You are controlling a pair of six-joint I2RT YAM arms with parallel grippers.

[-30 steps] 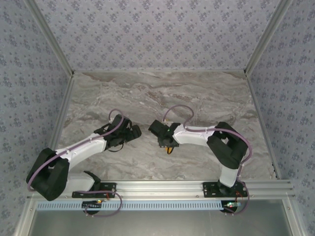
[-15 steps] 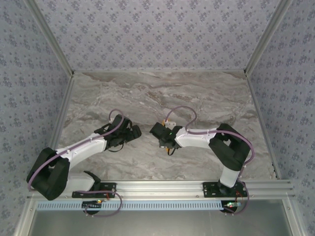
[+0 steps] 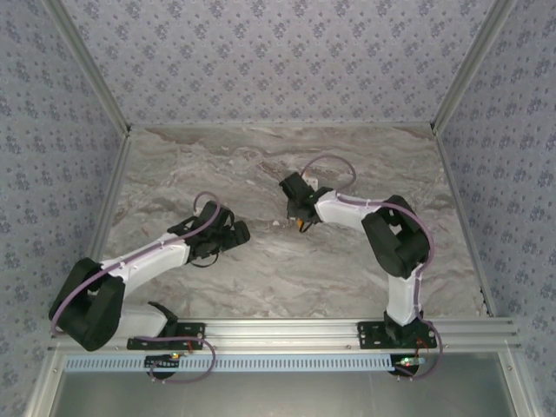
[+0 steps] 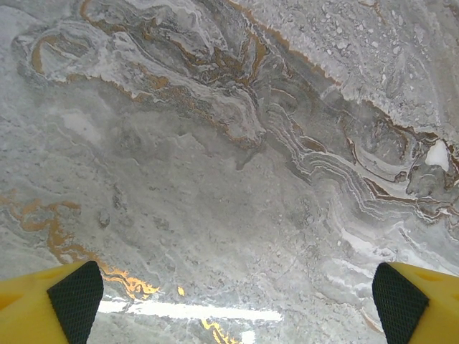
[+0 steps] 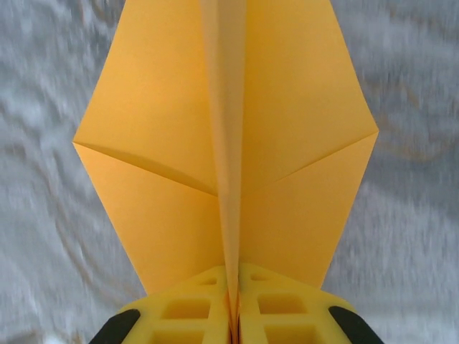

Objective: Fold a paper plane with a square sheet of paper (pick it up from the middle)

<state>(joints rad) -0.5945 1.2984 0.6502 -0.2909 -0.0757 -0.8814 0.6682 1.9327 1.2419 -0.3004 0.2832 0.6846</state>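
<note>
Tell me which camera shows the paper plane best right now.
Right wrist: the paper plane spreads wide, creases and both wings plain, its centre fold pinched in the shut right claw. In top external it is a small orange sliver beneath that claw.

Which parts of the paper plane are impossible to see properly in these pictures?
- Right wrist view: the far end of the paper plane is cut off by the top edge.
- Right wrist view: the near end of its middle fold is hidden between the shut fingers of the right gripper.
- Top view: the plane is too small and mostly hidden under that gripper.
</note>
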